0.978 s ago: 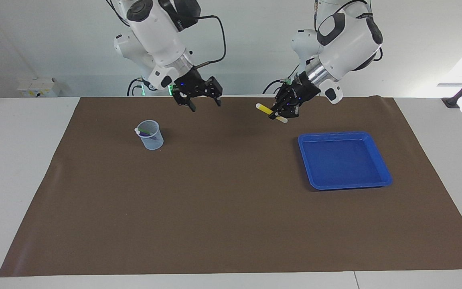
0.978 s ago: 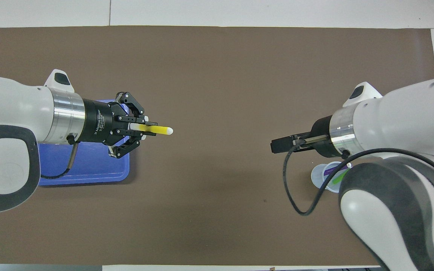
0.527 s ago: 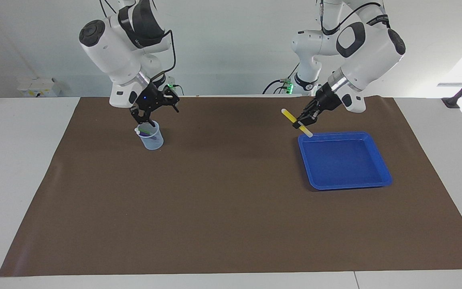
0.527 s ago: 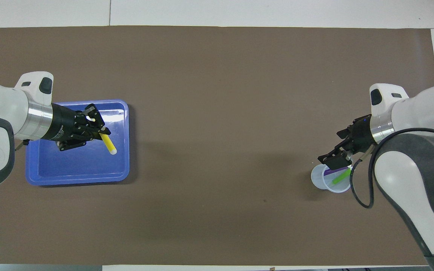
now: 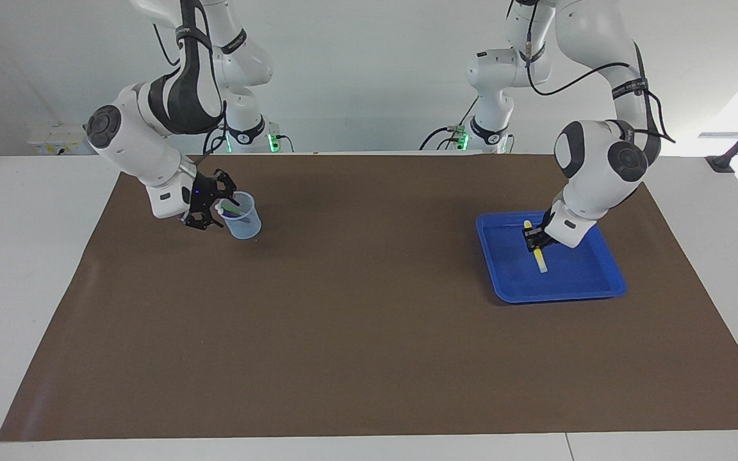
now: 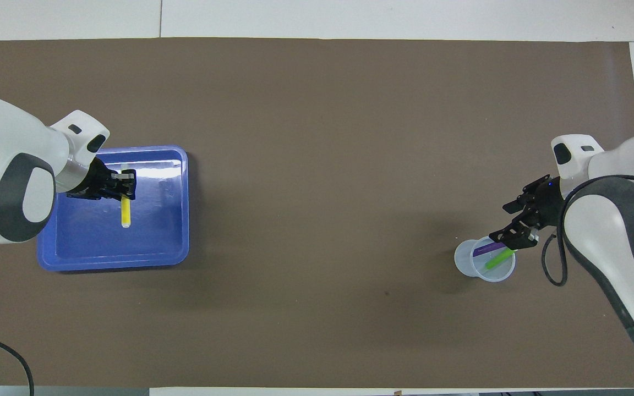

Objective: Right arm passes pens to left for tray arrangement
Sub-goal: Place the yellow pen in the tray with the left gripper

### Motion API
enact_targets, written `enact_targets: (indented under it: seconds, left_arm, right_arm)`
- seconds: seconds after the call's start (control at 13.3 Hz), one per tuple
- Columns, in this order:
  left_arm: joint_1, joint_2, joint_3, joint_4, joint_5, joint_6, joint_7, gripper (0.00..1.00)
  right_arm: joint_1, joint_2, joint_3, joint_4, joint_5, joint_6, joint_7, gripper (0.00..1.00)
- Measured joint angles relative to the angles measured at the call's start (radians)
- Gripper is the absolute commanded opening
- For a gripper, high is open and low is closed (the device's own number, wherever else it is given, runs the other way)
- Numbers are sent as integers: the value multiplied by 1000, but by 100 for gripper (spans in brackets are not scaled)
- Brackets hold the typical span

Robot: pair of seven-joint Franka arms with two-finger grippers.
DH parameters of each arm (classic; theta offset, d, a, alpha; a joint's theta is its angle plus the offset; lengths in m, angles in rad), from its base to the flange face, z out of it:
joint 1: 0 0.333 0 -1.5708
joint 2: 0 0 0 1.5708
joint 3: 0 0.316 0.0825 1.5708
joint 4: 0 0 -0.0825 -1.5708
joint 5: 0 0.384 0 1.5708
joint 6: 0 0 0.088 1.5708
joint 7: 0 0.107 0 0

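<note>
- Table (image 5: 369,448): white, covered by a brown mat (image 5: 369,333).
- Blue tray (image 5: 606,285) sits on the mat toward the left arm's end of the table.
- Clear cup (image 5: 244,224) stands upright on the mat toward the right arm's end, well apart from the tray.
- Left arm (image 5: 599,173) bends down over the tray. Left pincer (image 5: 533,238) is above the tray, closed tight on the yellow pen (image 5: 541,261).
- Yellow pen: gripped near its middle; it sticks out of the pincer on both sides, above the tray floor. Its ends are well above the floor. In the overhead view it is over about mid-tray, a little toward the robots' edge (image 6: 125,212).
- Right arm (image 5: 145,141), blue light at the wrist, reaches down beside the cup. Right pincer (image 5: 215,208) is at the cup's rim, on the side toward the right arm's end of the table.
- Right pincer state: fingers partly apart around the pale pen tips at the rim; cannot tell whether it has hold of a pen.
- Green pen (image 6: 497,258) and purple pen (image 6: 487,248) both stand tilted in the cup, upper ends leaning toward the right pincer.
</note>
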Motion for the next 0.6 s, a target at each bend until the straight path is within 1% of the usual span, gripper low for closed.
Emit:
enact_targets:
  seconds: [0.23, 0.6]
  left_arm:
    - [-5, 23, -7, -40, 8, 61, 4, 0]
    - [-12, 29, -8, -79, 9, 102, 0, 0]
  right_arm:
    - [-3, -22, 0, -48, 0, 19, 4, 49]
    - [-33, -34, 0, -69, 0, 19, 78, 49]
